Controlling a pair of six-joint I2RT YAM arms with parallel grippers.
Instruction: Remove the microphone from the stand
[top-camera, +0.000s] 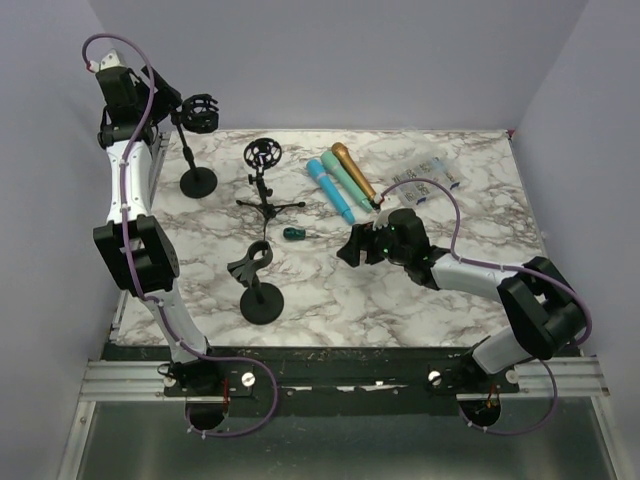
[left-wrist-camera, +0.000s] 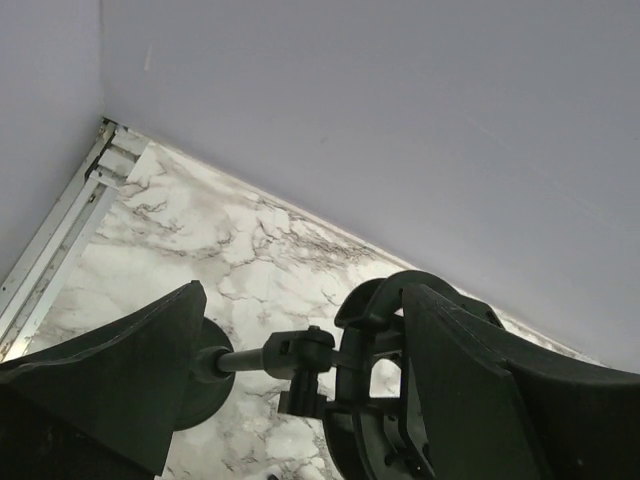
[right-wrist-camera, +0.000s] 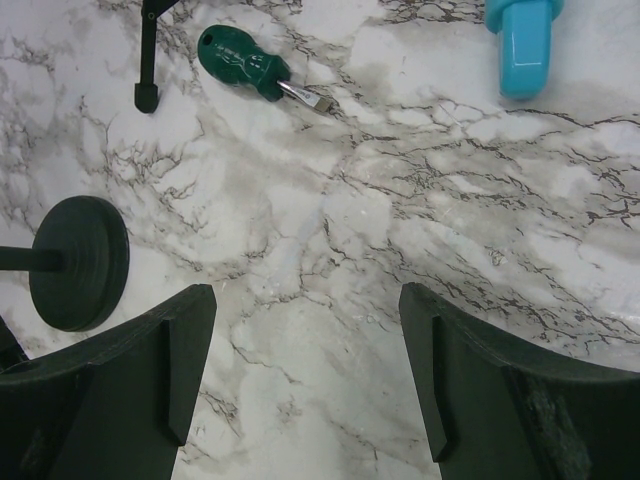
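A black stand with a round base (top-camera: 198, 182) rises at the far left, topped by a ring-shaped shock mount (top-camera: 200, 113). I see no microphone in that mount. My left gripper (top-camera: 180, 108) is open up there; in the left wrist view its fingers (left-wrist-camera: 120, 380) straddle the stand's swivel joint (left-wrist-camera: 300, 355), and the mount ring (left-wrist-camera: 395, 300) lies partly behind the right finger. Three microphones lie side by side on the marble: blue (top-camera: 330, 188), teal (top-camera: 345, 175) and gold (top-camera: 355, 172). My right gripper (top-camera: 352, 250) hangs open and empty over bare marble (right-wrist-camera: 305, 370).
A tripod stand with a shock mount (top-camera: 262, 153) stands mid-table. A clip stand (top-camera: 250, 265) with a round base (right-wrist-camera: 78, 262) is nearer. A green screwdriver (right-wrist-camera: 243, 62) lies between them. A clear packet (top-camera: 432, 180) lies at the back right. Walls close in on three sides.
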